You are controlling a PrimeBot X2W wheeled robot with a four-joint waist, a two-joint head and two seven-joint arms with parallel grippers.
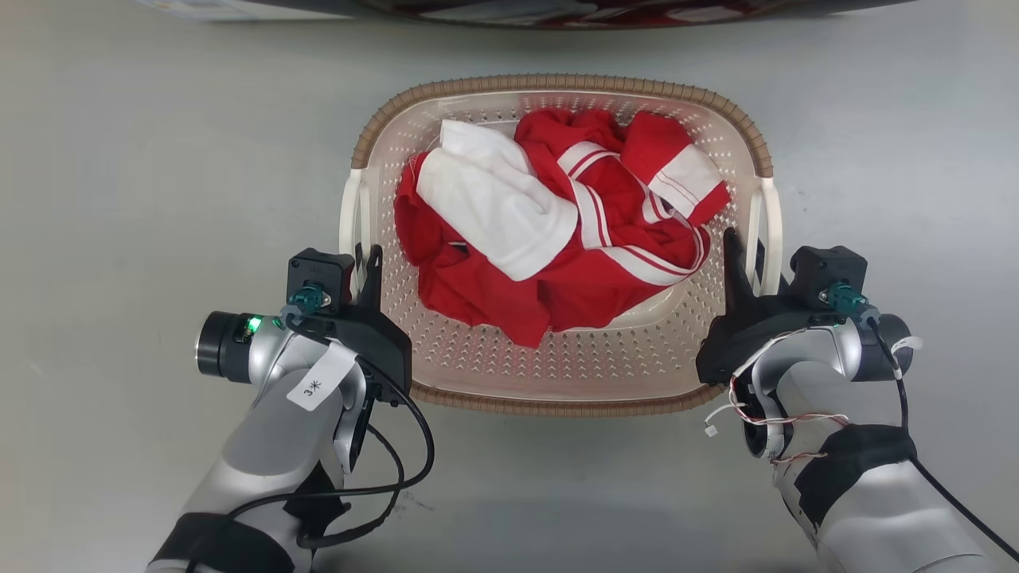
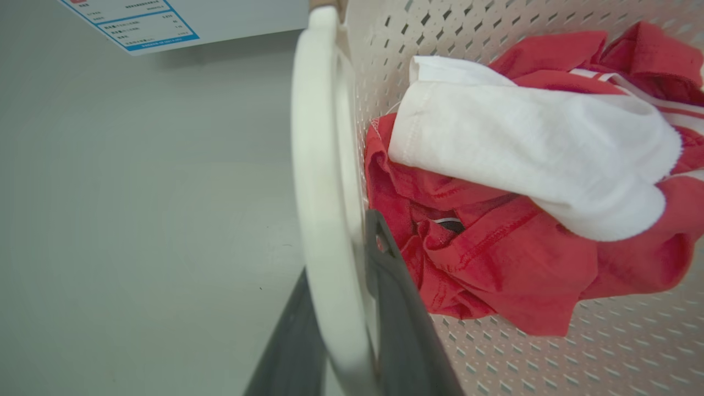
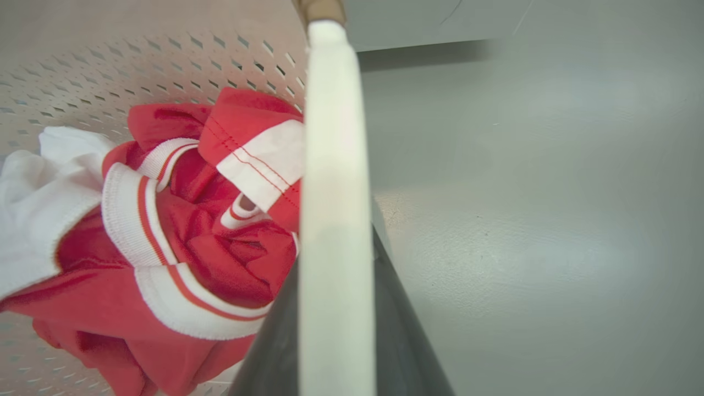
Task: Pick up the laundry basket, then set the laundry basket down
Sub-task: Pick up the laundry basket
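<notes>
As seen from the wrist views, the left gripper is clamped on the left handle of the basket, with a dark finger pressed to each side of it. The right gripper is closed the same way on the right handle. The basket is held between the two arms at the middle of the head view. A red garment with white stripes and a white cloth are heaped inside it. Whether the basket is resting on the floor or raised off it cannot be told. The floor is smooth, grey and faintly glossy. A pale panel is met at its far edge. A white tag marked "3米" is fixed to the left arm. A blue-bordered sheet is stuck to the panel, its print too small to be read.
</notes>
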